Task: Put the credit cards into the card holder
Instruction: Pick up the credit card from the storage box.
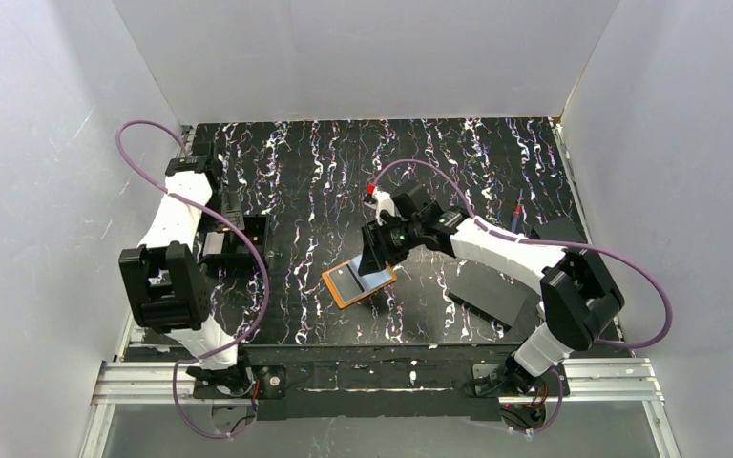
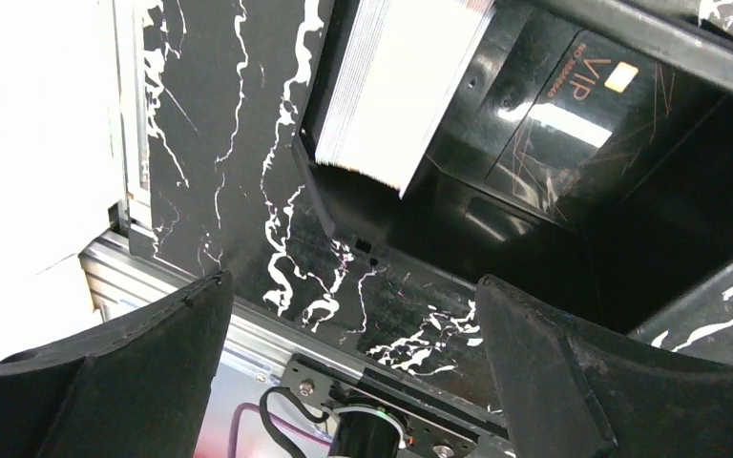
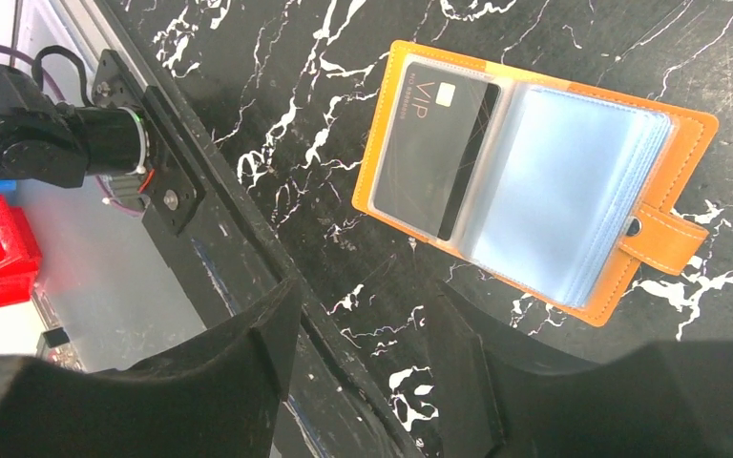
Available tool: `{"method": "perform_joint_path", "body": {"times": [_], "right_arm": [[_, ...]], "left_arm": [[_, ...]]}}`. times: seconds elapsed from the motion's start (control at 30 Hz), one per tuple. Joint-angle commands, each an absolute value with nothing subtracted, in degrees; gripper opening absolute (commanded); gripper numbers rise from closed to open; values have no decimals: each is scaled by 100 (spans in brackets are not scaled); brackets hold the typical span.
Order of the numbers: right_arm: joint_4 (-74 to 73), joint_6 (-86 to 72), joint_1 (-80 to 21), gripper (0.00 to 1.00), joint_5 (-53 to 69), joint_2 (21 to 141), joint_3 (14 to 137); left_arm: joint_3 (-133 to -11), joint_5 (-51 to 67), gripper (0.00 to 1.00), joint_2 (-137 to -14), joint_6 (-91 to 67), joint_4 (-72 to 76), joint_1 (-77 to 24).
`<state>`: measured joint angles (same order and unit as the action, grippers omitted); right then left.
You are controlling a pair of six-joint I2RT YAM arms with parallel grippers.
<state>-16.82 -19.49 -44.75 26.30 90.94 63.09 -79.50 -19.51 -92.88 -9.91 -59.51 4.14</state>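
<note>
While one black card [image 3: 429, 143] already sits in the left sleeve of the card holder [image 3: 534, 181], the other cards wait in the black tray [image 2: 363, 224], and this is the relation that decides my next move. The card holder lies open and flat on the bench [image 3: 344, 57], its orange cover down and its snap tab [image 3: 663, 239] pointing away from the filled sleeve. Its long axis runs slantwise across the bench, from the filled sleeve toward the tab.

My right gripper [image 3: 367, 296] hangs just above and beside the card holder, on the side of the filled sleeve. Its jaws are apart and they hold nothing. This arm reaches forward and inward, bent at the elbow, with the wrist tilted down to the card holder.

The tray stands well apart from the card holder, on my left side. My left gripper [image 2: 351, 281] hovers just beside the tray, with the jaws wide apart and empty. A stack of cards [image 2: 391, 86] with pale edges stands in it, and a second black card [image 2: 582, 105] lies next to the stack.

I judge that the left arm is much nearer to the next card, so it should take it, and the right arm should stay by the card holder.
</note>
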Motion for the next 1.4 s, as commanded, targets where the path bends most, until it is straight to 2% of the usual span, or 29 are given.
{"method": "perform_joint_path", "body": {"times": [0.0, 0.7, 1.1, 1.3, 1.37], "right_arm": [[-1414, -1863, -4474, 59, 2712, 8614, 6221], [-1119, -2038, -4306, 60, 2998, 8546, 6039], [-1029, -2143, -4236, 60, 3101, 8552, 6012], [-1028, -2153, -4205, 59, 3120, 8526, 5995], [-1016, -2166, -4201, 59, 3128, 8526, 5999]], "left_arm": [[-8304, -2086, 98, -9369, -681, -5746, 502], [-7905, -2520, 97, -10605, -652, -4950, 504], [-7873, -2709, 84, -10801, -654, -4890, 501], [-7857, -2741, 74, -10705, -644, -4909, 505], [-7843, -2727, 68, -10652, -643, -4908, 502]]}}
